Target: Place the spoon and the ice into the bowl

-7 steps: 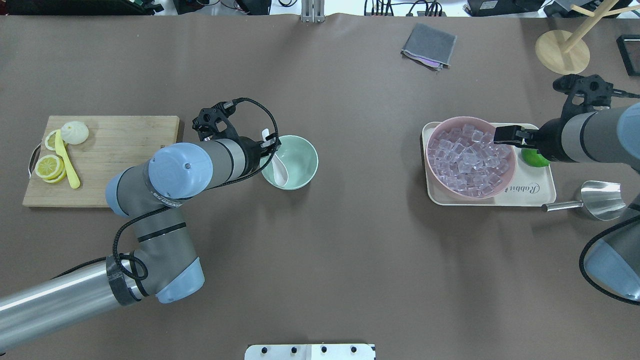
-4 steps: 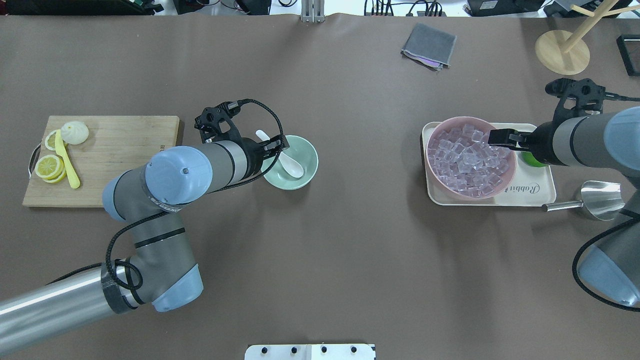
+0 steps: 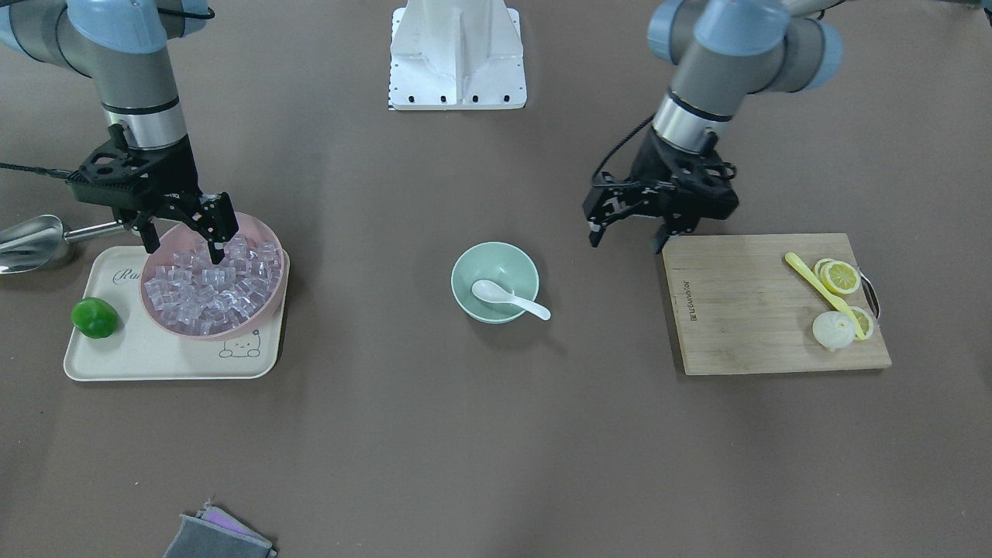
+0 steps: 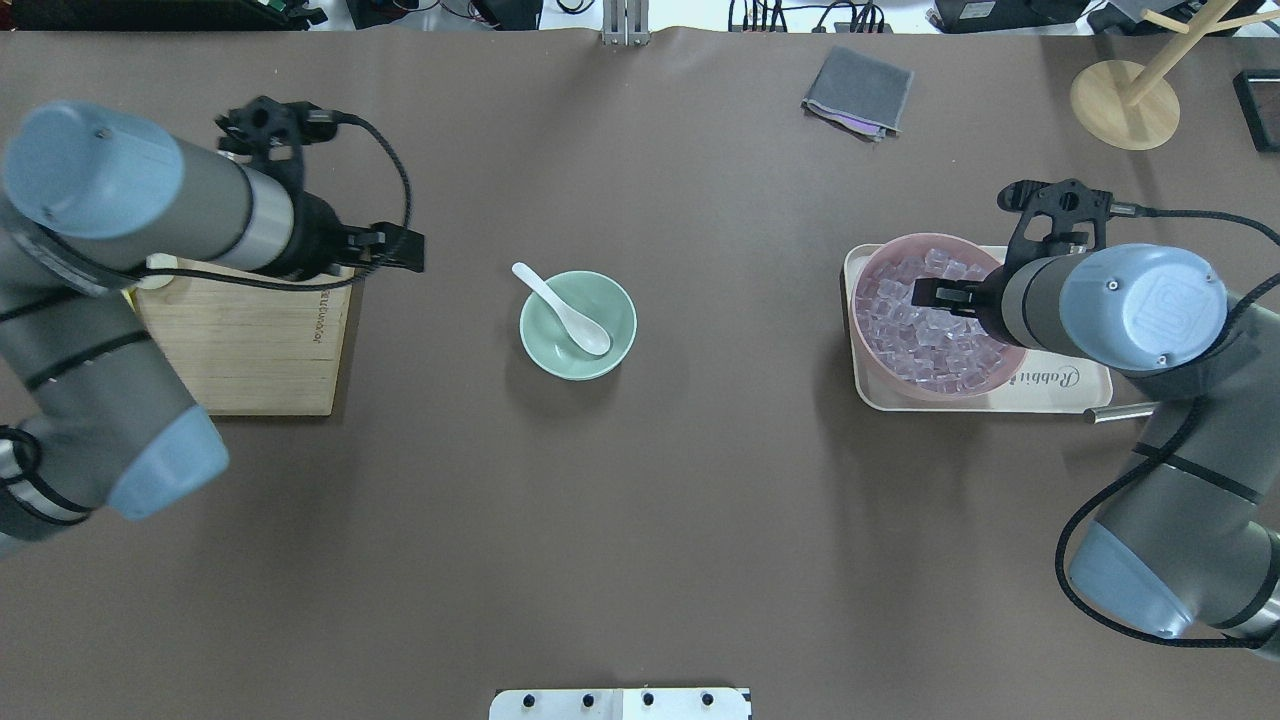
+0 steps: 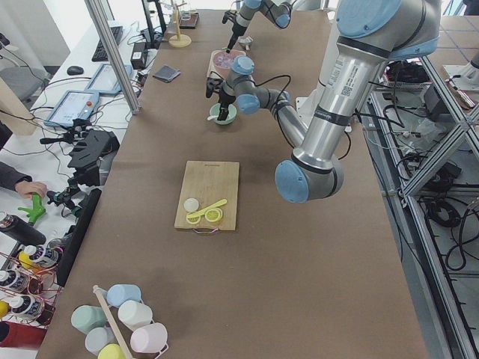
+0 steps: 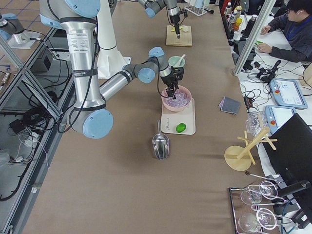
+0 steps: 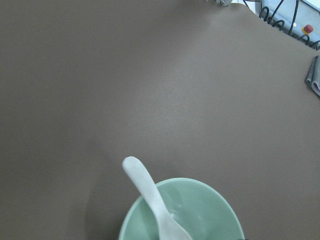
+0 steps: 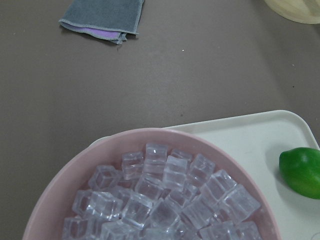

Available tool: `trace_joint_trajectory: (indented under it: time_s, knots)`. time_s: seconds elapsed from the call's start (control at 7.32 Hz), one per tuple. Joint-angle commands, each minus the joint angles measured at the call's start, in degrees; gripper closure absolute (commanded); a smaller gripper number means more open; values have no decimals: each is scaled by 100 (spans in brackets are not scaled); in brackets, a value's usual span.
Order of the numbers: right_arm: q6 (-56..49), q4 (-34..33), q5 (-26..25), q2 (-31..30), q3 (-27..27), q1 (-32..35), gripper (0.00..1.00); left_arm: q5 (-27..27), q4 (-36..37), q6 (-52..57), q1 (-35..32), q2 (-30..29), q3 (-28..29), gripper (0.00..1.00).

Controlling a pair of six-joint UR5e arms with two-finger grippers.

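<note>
The white spoon point(image 4: 560, 305) lies in the mint-green bowl point(image 4: 612, 312) at the table's middle, scoop inside and handle over the rim; both also show in the front view, spoon point(image 3: 508, 298) and bowl point(image 3: 471, 273), and in the left wrist view, spoon point(image 7: 150, 195) and bowl point(image 7: 210, 205). My left gripper point(image 4: 412, 252) is open and empty, well left of the bowl at the cutting board's corner point(image 3: 628, 239). My right gripper point(image 3: 184, 246) is open, its fingertips just over the heap of clear ice cubes point(image 3: 209, 291) in the pink bowl point(image 4: 868, 272). The ice fills the lower part of the right wrist view point(image 8: 165, 200).
The pink bowl stands on a cream tray point(image 4: 1060, 385) with a green lime point(image 3: 94, 318). A steel scoop point(image 3: 27, 236) lies beside the tray. A wooden cutting board point(image 3: 759, 310) holds lemon slices and a yellow utensil. A grey cloth point(image 4: 858, 90) and a wooden stand point(image 4: 1122, 100) are at the far edge.
My left gripper let go of the spoon, which now rests in the mint bowl, and pulled back left to the cutting board. My right gripper moved left over the ice.
</note>
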Motion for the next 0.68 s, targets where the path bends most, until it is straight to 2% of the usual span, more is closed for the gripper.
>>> trace_joint_trajectory:
  time_s: [0.0,0.41,0.55]
  knots:
    - [-77,12,-112,41,-129,-136,44,-567,20,980,-636,505,-57,1]
    - [-270,12,-112,50,-191,-162,53,-558,20,972,-636,514,-57,1]
    - [-270,12,-121,128,-217,-180,53,-558,20,972,-636,523,-57,1]
